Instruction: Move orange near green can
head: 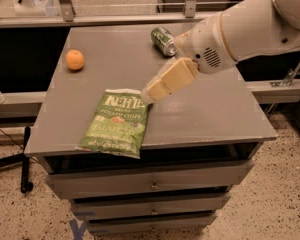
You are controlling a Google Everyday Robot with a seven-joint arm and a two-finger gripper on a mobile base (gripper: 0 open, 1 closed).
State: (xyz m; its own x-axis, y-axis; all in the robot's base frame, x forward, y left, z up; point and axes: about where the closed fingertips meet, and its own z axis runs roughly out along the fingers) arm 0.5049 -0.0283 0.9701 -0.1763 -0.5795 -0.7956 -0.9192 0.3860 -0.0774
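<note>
The orange (75, 60) sits on the grey table top (210, 114) near its left edge. The green can (163, 40) lies on its side at the back of the table, right of centre. My gripper (149, 95) hangs over the middle of the table, just above the top edge of the chip bag, pointing down and left. It is well to the right of the orange and in front of the can. It holds nothing that I can see.
A green Kettle chip bag (115, 124) lies flat at the front left of the table. The table has drawers below (152, 184). A metal rail (115, 16) runs behind the table.
</note>
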